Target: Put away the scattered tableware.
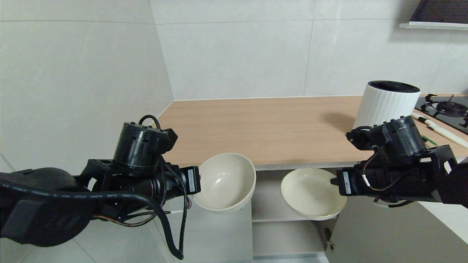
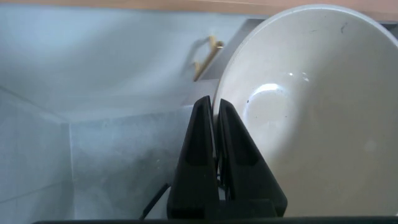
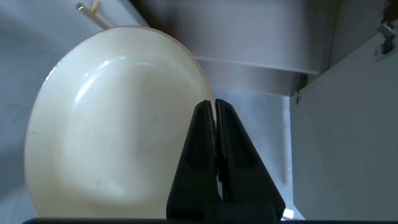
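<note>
We see big pale tiles on the walls (image 1: 237,54), which meet in a corner. A long wooden bench (image 1: 263,128) runs along the back wall. At its right end a tall white ribbed tub (image 1: 387,104) stands near a black stove (image 1: 446,109). Under the bench an open cupboard (image 1: 270,210) shows white shelves. A hood (image 1: 438,16) hangs up high on the right.
</note>
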`<state>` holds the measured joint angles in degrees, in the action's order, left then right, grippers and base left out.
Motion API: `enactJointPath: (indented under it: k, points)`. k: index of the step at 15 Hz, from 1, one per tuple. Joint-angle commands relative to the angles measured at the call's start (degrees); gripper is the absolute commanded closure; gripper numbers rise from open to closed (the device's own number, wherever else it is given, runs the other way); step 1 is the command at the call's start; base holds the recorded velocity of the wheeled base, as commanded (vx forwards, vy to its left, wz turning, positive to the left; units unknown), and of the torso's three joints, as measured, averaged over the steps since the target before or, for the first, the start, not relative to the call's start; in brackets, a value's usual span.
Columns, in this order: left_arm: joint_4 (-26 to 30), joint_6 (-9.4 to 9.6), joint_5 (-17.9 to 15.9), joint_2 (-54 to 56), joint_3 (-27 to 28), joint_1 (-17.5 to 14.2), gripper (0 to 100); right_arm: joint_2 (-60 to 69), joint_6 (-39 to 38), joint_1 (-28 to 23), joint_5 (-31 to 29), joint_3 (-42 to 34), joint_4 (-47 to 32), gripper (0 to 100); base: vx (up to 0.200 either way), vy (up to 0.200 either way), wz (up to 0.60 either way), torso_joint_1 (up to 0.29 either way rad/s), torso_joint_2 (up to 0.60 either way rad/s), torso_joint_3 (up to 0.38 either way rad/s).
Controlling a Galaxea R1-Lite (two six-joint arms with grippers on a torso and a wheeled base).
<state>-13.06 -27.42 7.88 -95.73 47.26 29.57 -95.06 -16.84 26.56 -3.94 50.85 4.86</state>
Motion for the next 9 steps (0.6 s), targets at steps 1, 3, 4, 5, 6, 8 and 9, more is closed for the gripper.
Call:
enactJointPath:
  k: [1, 3, 4, 5, 6, 8, 9]
  points:
    - [-0.04, -0.01, 0.04, -0.33, 0.02, 0.04, 100, -0.74, -0.04, -0.11, -0.02, -0.05, 0.67, 100, 0.000, 0.000, 0.00, 0.000, 0.00, 0.000]
    - [-0.04, -0.01, 0.04, -0.33, 0.02, 0.04, 100, -1.00, -0.04, -0.11, -0.02, -0.05, 0.85, 100, 0.000, 0.000, 0.00, 0.000, 0.00, 0.000]
    - [-0.04, -0.01, 0.04, -0.51, 0.11, 0.04, 100, -1.18, -0.04, -0.11, -0.02, -0.13, 0.85, 100, 0.000, 0.000, 0.00, 0.000, 0.00, 0.000]
    - [-0.04, -0.01, 0.04, -0.60, 0.11, 0.04, 100, -1.35, 0.05, -0.11, -0.02, -0.13, 0.85, 100, 0.000, 0.000, 0.00, 0.000, 0.00, 0.000]
    - [-0.04, -0.01, 0.04, -0.60, 0.11, 0.04, 100, -1.53, 0.05, -0.11, -0.02, -0.13, 0.94, 100, 0.000, 0.000, 0.00, 0.000, 0.00, 0.000]
    - [-0.04, -0.01, 0.04, -0.68, 0.11, 0.04, 100, -1.53, -0.04, -0.11, -0.02, -0.13, 0.94, 100, 0.000, 0.000, 0.00, -0.053, 0.12, 0.070]
    - [-0.04, -0.01, 0.04, -0.68, 0.11, 0.04, 100, -1.53, -0.04, -0.11, -0.02, -0.13, 0.94, 100, 0.000, 0.000, 0.00, -0.159, 0.35, 0.198]
